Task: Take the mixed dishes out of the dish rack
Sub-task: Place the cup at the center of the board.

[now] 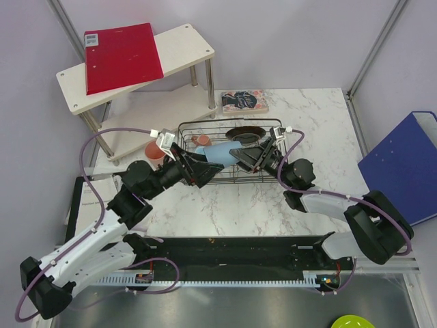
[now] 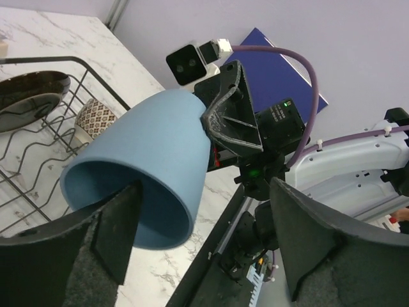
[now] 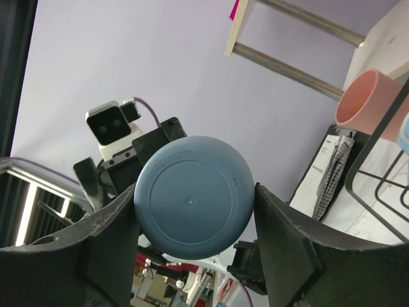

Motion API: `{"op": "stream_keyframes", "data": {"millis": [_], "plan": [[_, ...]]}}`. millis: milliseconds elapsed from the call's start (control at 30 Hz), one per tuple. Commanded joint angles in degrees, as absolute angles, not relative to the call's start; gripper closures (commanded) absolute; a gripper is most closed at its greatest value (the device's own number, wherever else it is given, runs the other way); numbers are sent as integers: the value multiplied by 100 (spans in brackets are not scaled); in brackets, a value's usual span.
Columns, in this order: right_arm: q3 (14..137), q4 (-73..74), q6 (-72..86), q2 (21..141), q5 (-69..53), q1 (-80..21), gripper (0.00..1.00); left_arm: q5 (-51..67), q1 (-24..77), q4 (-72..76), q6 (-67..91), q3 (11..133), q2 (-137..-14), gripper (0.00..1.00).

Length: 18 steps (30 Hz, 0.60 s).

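The blue cup (image 1: 220,153) hangs sideways over the near side of the dark wire dish rack (image 1: 273,126). My right gripper (image 1: 240,156) is shut on its base; the round bottom (image 3: 193,197) fills the gap between the fingers. My left gripper (image 1: 203,167) is open at the cup's mouth (image 2: 137,166), one finger (image 2: 96,246) over the opening, the other (image 2: 319,243) far out to the side. The dark red-brown plate (image 1: 244,132) and a small brown-patterned cup (image 2: 94,118) stand in the rack (image 2: 38,160). The salmon-pink tumbler (image 1: 153,151) stands left of the rack.
A white two-tier shelf (image 1: 184,41) with a red folder (image 1: 123,58) stands at the back left. A book (image 1: 244,101) lies behind the rack. A blue binder (image 1: 403,167) leans at the right. Papers (image 1: 82,198) lie at the left. A lime-green dish (image 1: 351,322) sits at the bottom edge.
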<state>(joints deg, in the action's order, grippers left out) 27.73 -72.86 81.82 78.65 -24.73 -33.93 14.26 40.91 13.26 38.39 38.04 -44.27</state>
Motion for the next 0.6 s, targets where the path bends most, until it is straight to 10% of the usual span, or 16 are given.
{"op": "stream_keyframes", "data": {"millis": [0,233,300,333,400,567], "plan": [[3129,-9492,8086,7682,-2681,-3559,100,1696,4096,1758,4043,3744,-4552,22],[3103,-8825,7638,7313,-2742,-3595,100,1635,4096,1408,3911,3805,-4474,98],[3102,-8317,7271,7059,-2768,-3586,96,1451,4087,1091,3780,3998,-4447,98],[3111,-8036,7112,6945,-2769,-3586,53,1407,4096,611,3701,4112,-4465,98],[3304,-6475,6281,6472,-2725,-3595,7,1266,4096,47,3395,4567,-4543,98],[4392,-1390,4037,5591,-930,-3647,2,423,4096,-3010,2647,6088,-5113,98]]}}
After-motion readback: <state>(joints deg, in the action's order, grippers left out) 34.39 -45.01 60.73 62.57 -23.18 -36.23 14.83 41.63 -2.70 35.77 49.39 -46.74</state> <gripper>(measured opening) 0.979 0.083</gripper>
